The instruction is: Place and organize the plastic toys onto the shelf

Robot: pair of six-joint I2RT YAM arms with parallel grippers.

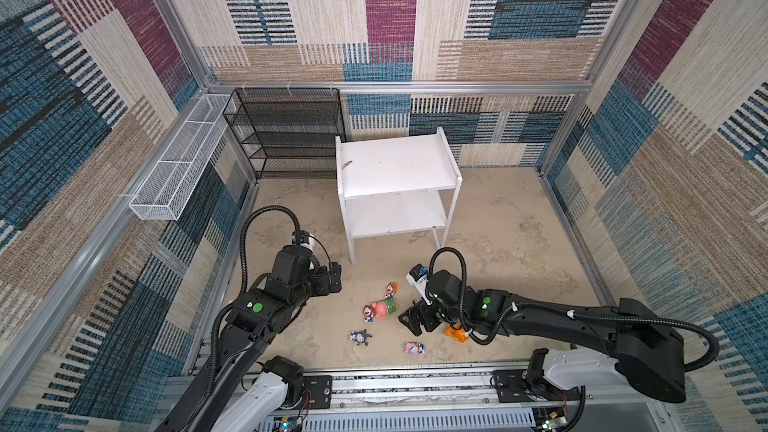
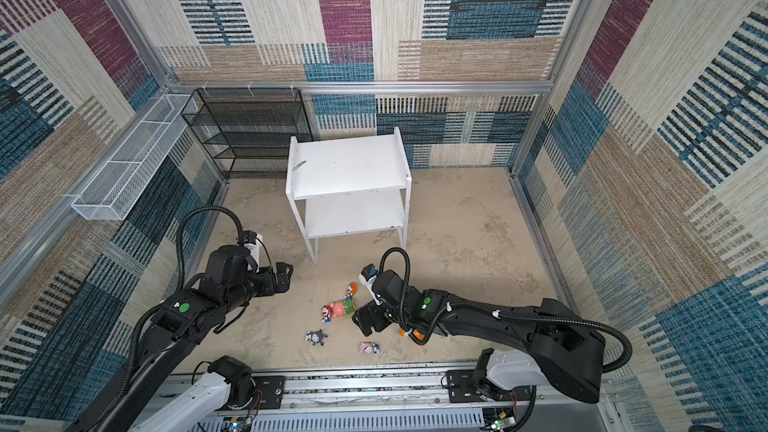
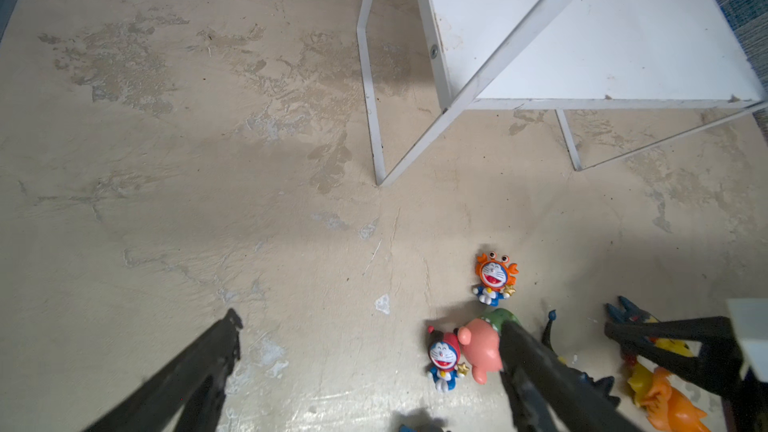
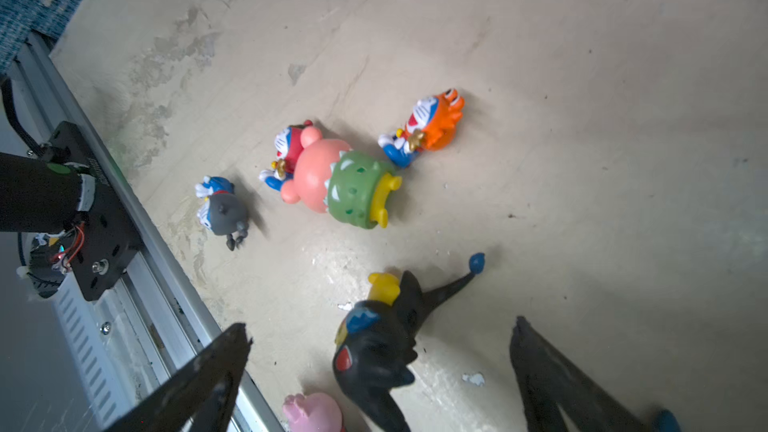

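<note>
The white shelf (image 1: 395, 168) stands empty at mid-floor in both top views. In front of it several plastic toys lie on the floor: a pink-and-green figurine (image 4: 336, 182), an orange crab-hooded tiny one (image 4: 428, 126), a red-hooded tiny one (image 3: 444, 361), a grey tiny one (image 1: 359, 337) and a pink tiny one (image 1: 414, 348). My right gripper (image 4: 380, 328) is open, low over a black-hooded yellow figurine (image 4: 374, 351) that sits between its fingers untouched. An orange-hooded figurine (image 1: 455, 333) peeks out under that arm. My left gripper (image 1: 334, 278) hangs open and empty, left of the toys.
A black mesh rack (image 1: 286, 135) stands against the back wall, left of the shelf. A white wire basket (image 1: 178, 168) hangs on the left wall. The aluminium base rail (image 1: 395, 384) runs along the front edge, close in front of the pink tiny toy.
</note>
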